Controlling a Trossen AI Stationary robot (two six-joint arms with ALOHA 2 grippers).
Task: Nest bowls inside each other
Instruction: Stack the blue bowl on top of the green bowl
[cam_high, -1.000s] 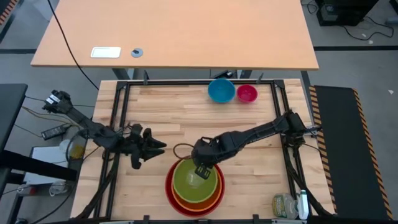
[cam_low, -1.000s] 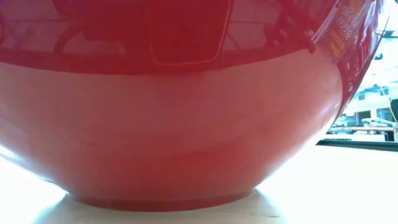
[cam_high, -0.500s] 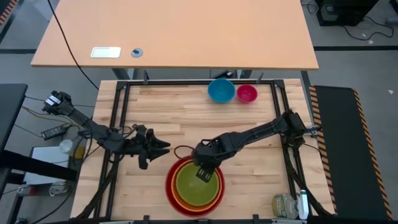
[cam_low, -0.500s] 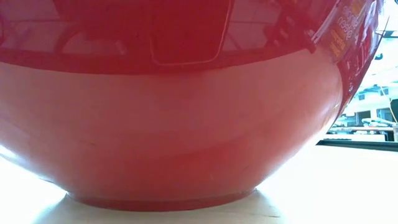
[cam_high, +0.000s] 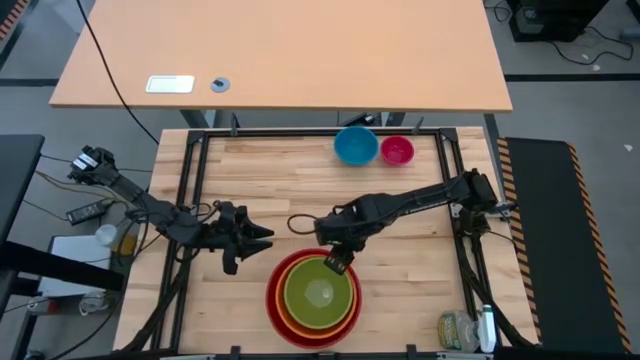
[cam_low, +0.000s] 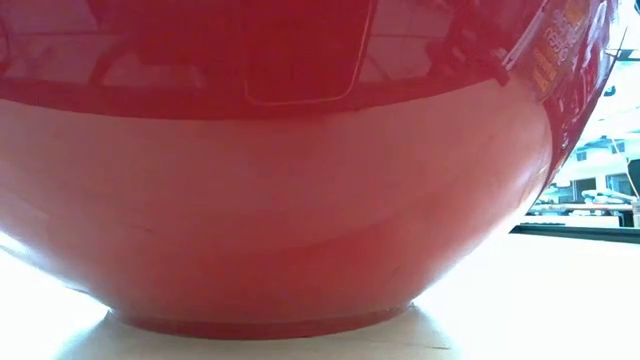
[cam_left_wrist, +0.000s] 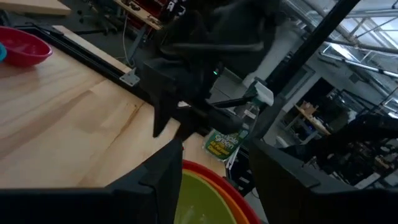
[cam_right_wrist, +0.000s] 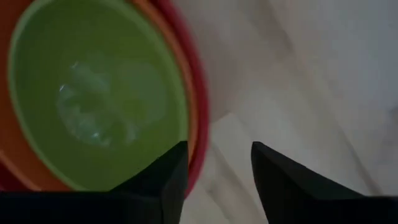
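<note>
Near the table's front edge the lime green bowl (cam_high: 318, 292) sits nested in the orange bowl (cam_high: 352, 308), which sits in the red bowl (cam_high: 274, 300). The red bowl's wall (cam_low: 270, 200) fills the low view. The blue bowl (cam_high: 355, 145) and the pink bowl (cam_high: 397, 151) stand side by side at the far edge. My right gripper (cam_high: 338, 262) hangs open, pointing down, over the stack's far rim; its wrist view shows the green bowl (cam_right_wrist: 93, 106) beside its empty fingers (cam_right_wrist: 217, 168). My left gripper (cam_high: 262, 236) waits open and level, left of the stack (cam_left_wrist: 211, 199).
A black frame rail (cam_high: 196, 180) borders the wooden table. A green-labelled bottle (cam_high: 455, 330) lies at the near right corner. A dark cable loop (cam_high: 298, 222) sticks out from my right arm's wrist. Bare wood stretches between the stack and the far bowls.
My right gripper has let go of the green bowl's rim and drawn back toward the far edge. The green bowl, earlier held tilted over the stack, now sits level in the orange bowl. My left gripper has edged a little toward the stack.
</note>
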